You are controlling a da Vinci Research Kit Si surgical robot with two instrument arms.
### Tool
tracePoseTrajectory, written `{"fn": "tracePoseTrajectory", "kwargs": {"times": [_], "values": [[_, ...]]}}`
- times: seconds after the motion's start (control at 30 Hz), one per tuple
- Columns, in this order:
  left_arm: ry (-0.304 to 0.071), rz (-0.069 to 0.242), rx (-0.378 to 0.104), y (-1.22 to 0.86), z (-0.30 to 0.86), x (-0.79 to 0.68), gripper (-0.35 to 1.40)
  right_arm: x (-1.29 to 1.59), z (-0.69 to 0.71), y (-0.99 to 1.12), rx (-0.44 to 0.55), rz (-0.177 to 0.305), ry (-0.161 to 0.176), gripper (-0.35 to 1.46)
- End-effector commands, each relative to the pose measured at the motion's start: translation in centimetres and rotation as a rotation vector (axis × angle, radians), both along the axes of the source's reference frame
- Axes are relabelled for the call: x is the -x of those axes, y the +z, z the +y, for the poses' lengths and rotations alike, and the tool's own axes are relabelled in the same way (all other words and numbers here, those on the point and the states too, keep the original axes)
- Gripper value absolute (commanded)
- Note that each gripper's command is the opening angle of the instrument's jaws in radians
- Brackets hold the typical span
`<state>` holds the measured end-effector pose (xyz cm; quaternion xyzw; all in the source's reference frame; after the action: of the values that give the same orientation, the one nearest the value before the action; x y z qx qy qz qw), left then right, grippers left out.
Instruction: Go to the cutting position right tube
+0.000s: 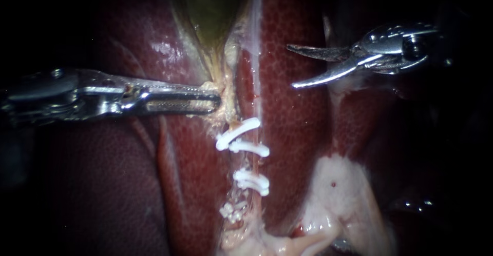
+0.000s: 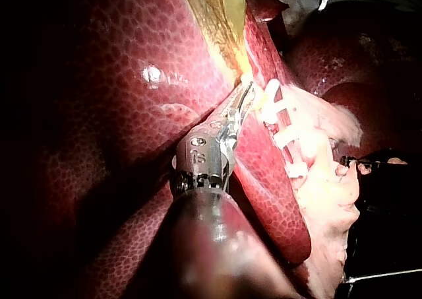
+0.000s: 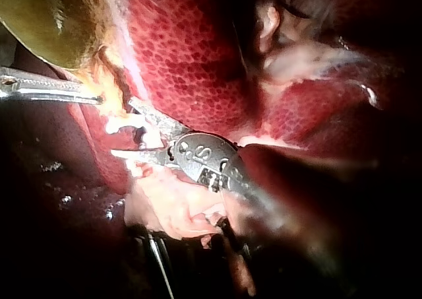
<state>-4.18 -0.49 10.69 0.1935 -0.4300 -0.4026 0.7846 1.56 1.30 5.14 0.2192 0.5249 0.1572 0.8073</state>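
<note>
The slender steel left instrument (image 1: 217, 101), entering mid-left of the frame, clamps its jaws on pale yellowish tissue (image 1: 227, 108) below the green gallbladder (image 1: 210, 10). The curved-bladed right instrument (image 1: 291, 66), upper right, gapes over mottled red liver (image 1: 292, 133), clear of the centre's pink tube (image 1: 250, 161) with white clips (image 1: 249, 147).

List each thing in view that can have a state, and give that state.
left instrument, shut on the gallbladder at its lower end
right instrument, open, clear of the tube
clips, closed across the tube
tube, clipped, not cut
</note>
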Motion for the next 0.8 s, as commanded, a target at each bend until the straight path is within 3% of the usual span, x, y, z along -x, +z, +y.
{"fn": "tracePoseTrajectory", "kwargs": {"times": [0.03, 0.23, 0.43, 0.57, 0.8], "values": [[0.0, 0.0, 0.0, 0.0, 0.0, 0.0, -0.35, 0.0, 0.0, 0.0, 0.0, 0.0, 0.0, 1.28], [0.004, -0.004, -0.005, -0.05, 0.05, -0.06, -0.35, 0.01, 0.01, 0.01, 0.0, 0.0, 0.0, 1.28], [-0.015, 0.01, -0.011, -0.35, 0.33, -0.31, -0.35, 0.01, 0.01, 0.02, 0.0, -0.001, 0.001, 1.28], [-0.051, 0.008, -0.011, -0.55, 0.5, -0.53, -0.35, 0.01, 0.01, 0.03, 0.0, -0.001, 0.001, 1.28], [-0.082, 0.007, 0.018, -0.8, 0.69, -0.81, -0.35, 0.01, 0.01, 0.03, 0.0, -0.001, 0.001, 1.28]]}}
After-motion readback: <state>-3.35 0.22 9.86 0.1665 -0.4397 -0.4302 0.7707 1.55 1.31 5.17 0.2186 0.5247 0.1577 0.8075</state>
